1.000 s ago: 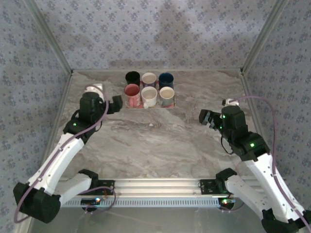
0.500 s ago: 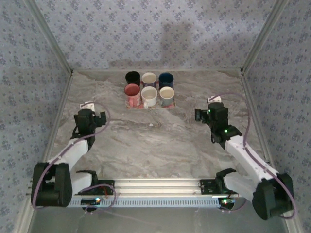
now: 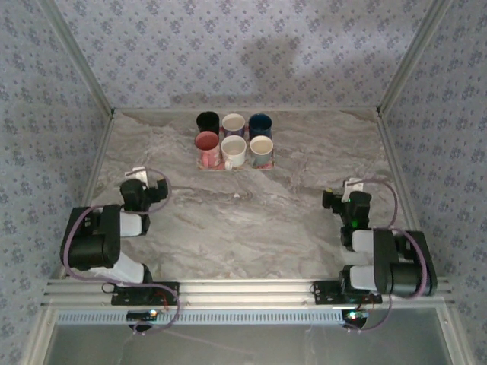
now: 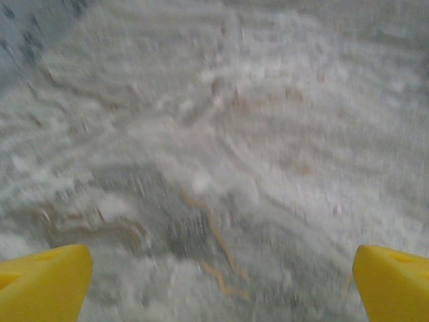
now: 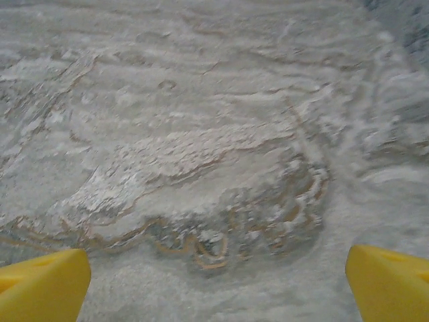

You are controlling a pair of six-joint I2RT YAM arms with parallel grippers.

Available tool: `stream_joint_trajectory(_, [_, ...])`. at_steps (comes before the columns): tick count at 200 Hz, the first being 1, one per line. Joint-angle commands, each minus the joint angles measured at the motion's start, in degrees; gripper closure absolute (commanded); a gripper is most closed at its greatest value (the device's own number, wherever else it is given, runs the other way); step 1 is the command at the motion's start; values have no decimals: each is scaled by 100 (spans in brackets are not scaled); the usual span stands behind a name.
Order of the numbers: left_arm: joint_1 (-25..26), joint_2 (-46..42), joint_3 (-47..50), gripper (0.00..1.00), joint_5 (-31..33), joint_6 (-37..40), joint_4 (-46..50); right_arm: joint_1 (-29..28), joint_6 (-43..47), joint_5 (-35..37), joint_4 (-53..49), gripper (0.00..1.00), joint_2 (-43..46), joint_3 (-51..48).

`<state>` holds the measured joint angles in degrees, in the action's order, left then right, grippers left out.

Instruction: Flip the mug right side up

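Note:
Several mugs stand close together at the back middle of the marble table (image 3: 251, 220), all with their mouths up: among them a pink mug (image 3: 207, 144), a white mug (image 3: 233, 150) and a dark blue mug (image 3: 260, 124). Both arms are folded back near their bases. My left gripper (image 3: 157, 187) hangs low over the left side of the table, open and holding nothing, well short of the mugs. My right gripper (image 3: 332, 200) sits low on the right side, open too. In the wrist views, the left gripper (image 4: 218, 285) and the right gripper (image 5: 218, 282) show yellow fingertips spread wide over bare marble.
Patterned walls close in the table on the left, back and right. An aluminium rail (image 3: 243, 293) runs along the near edge between the arm bases. Bare marble lies between the grippers and the mugs.
Both arms have pulled back from near the mugs and folded down towards their bases. The grippers stayed open. The mugs have not moved.

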<state>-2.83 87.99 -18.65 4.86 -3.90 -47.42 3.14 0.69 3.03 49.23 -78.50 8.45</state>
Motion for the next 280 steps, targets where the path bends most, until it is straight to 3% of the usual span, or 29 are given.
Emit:
stream_joint_trajectory(1, [119, -4, -496, 1, -390, 217, 60, 19, 19, -568, 1936, 0, -649, 105])
stream_joint_trajectory(18, [143, 3, -517, 1, -348, 240, 82, 26, -118, -507, 2242, 0, -1206, 320])
stream_joint_trajectory(37, [154, -1, -524, 1, -320, 253, 123, 4, -117, -72, -142, 0, -887, 1351])
stream_joint_trajectory(48, [159, 17, -519, 1, -312, 252, 94, -220, 63, -60, -53, 0, -967, 1349])
stream_joint_trajectory(280, [170, 8, -516, 1, -302, 255, 84, -121, 81, -200, -133, 0, -913, 1352])
